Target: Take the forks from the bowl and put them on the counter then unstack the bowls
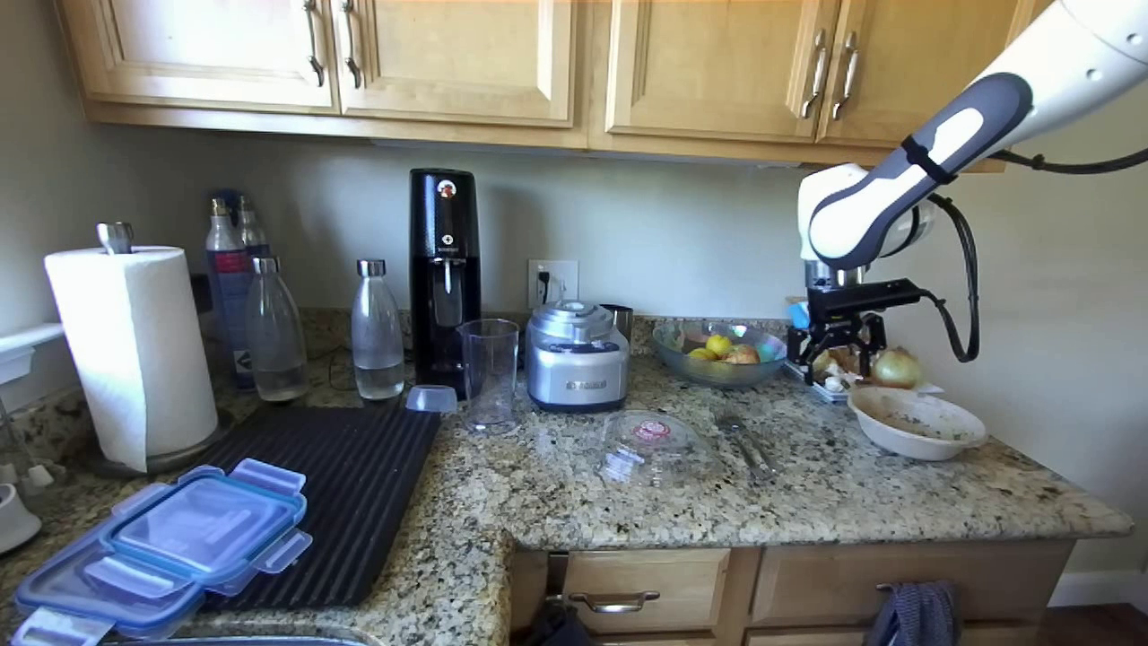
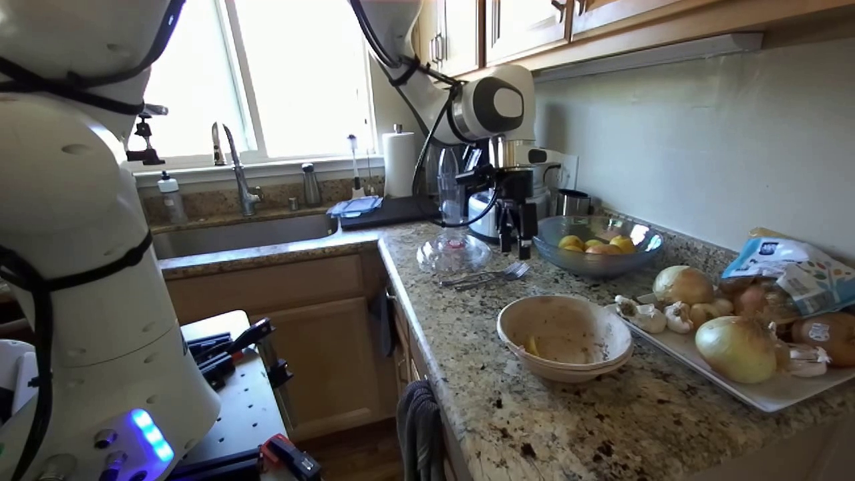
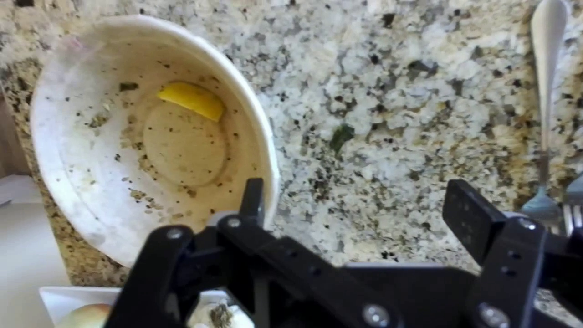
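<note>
Two off-white bowls sit stacked on the granite counter (image 2: 534, 427), their doubled rims showing in an exterior view (image 2: 568, 347); they also appear in an exterior view (image 1: 924, 440) and the wrist view (image 3: 182, 141). The upper bowl holds a yellow wedge and food bits. The silver forks (image 2: 482, 275) lie on the counter beside the clear lid; they also show in an exterior view (image 1: 752, 449) and at the wrist view's right edge (image 3: 544, 82). My gripper (image 3: 357, 200) is open and empty above the counter between bowls and forks, also in both exterior views (image 1: 839, 363) (image 2: 515, 247).
A clear bowl with yellow fruit (image 2: 598, 264) stands against the wall side. A white tray (image 2: 708, 377) with onions and garlic lies close beside the bowls. A clear plastic lid (image 1: 655, 449) and a food processor (image 1: 578, 368) stand beyond the forks.
</note>
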You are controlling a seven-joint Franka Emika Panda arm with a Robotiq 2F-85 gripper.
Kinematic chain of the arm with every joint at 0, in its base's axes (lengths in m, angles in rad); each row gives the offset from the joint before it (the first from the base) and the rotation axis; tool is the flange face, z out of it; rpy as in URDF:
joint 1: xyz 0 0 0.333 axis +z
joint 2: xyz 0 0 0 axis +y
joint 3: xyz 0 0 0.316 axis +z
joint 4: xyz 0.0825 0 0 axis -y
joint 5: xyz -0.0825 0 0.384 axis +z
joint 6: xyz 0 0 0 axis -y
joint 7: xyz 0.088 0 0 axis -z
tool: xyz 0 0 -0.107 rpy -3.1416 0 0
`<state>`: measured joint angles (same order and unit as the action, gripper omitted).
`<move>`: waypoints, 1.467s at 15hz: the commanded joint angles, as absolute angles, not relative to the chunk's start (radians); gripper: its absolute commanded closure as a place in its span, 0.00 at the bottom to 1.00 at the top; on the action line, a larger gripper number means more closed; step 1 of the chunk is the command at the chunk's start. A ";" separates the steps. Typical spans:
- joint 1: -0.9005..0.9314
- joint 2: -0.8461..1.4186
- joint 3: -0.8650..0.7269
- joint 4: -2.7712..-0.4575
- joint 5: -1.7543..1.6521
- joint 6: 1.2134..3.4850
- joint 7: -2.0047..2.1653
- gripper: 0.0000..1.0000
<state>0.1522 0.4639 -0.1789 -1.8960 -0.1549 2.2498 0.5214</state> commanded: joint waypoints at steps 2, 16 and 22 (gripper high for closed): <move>0.140 0.507 -0.199 -1.877 -0.212 2.172 0.579 0.00; 0.118 0.589 -0.235 -1.843 -0.229 2.151 0.608 0.62; 0.109 0.589 -0.223 -1.845 -0.210 2.146 0.596 0.93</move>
